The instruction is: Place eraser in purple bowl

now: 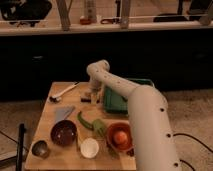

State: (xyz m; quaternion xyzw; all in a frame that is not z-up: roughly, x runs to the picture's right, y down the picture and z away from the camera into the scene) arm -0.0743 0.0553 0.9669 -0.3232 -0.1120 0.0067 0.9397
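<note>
At the far end of the light wooden tabletop (47,125), the robot's white arm (145,120) bends down from its elbow and the gripper (93,94) hangs low over the board, just left of the green rectangular tray (119,97). Whether the gripper is spread or closed cannot be told from this view, nor whether it has hold of anything. The small flat eraser (85,99), dark with a paler tan side, lies at the gripper's lower left, right beside it; it is unclear whether the two are touching. The round dark purple bowl (63,133), glossy inside, stands well apart from the eraser near the front left of the table, and nothing can be made out inside it.

Between eraser and purple bowl lies a grey-blue, roughly triangular folded cloth. A long green vegetable-like object (88,123) stretches across the middle of the board. A small white bowl (89,148) stands just right of the purple bowl, and an orange bowl (119,136) holding something round and orange stands further right, close against the arm. A small metal cup (40,148) stands at the front left corner, and a white-handled utensil (63,92) lies at the far left edge
</note>
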